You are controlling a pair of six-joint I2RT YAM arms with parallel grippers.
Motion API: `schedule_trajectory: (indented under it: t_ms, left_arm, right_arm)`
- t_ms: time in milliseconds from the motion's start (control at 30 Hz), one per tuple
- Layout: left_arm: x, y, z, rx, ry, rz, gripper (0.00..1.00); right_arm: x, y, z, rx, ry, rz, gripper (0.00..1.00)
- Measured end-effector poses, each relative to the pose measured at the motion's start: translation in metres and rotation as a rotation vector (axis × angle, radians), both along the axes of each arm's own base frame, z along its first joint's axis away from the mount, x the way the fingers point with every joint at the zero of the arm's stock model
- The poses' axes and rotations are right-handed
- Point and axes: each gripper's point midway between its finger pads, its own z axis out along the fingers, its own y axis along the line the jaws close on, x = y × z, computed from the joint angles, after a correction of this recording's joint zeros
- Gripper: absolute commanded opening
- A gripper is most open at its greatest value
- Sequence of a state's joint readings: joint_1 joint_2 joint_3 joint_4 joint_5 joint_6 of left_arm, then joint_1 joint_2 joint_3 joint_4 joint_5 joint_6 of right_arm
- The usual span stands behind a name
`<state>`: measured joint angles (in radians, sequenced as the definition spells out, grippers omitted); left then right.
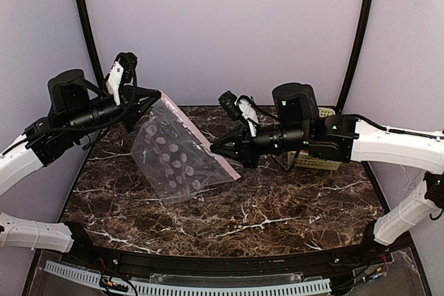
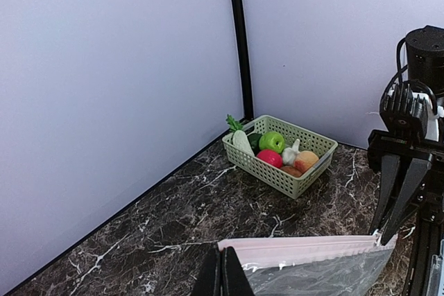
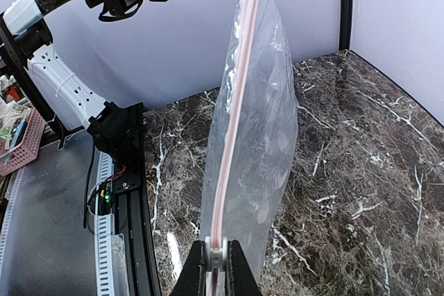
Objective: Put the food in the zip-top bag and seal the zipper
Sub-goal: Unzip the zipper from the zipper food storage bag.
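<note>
Clear crinkly plastic zip-top bag with pale round dots (image 1: 173,161): one. Thin whitish-pink zipper strip (image 2: 298,245): one. Pale green plastic lattice basket (image 2: 267,171): one. Toy food in basket, one each: green apple (image 2: 272,141), red apple (image 2: 269,158), orange fruit (image 2: 306,161), white radish with green leaves (image 2: 242,142), garlic bulb (image 2: 290,152), dark green piece (image 2: 254,139). Robot arms: two, left arm (image 1: 21,161), right arm (image 1: 388,143). Dark marble tabletop (image 1: 277,213): one.

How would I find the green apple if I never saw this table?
Look at the dark marble table and find the pale green basket near its corner. Inside, the green apple sits beside the red apple; it is the only round, bright green piece.
</note>
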<state>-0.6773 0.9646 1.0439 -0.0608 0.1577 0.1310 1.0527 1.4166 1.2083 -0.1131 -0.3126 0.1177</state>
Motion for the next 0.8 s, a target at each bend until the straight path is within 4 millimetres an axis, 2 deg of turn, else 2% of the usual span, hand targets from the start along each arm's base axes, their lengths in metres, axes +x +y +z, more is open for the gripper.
schedule_trajectory:
  t_ms: [800]
  left_arm:
    - [0.009,0.009,-0.001,0.003,0.0,0.047,0.01]
  right_arm:
    - [0.003,-0.008,-0.018,-0.063,0.056,-0.035,0.0]
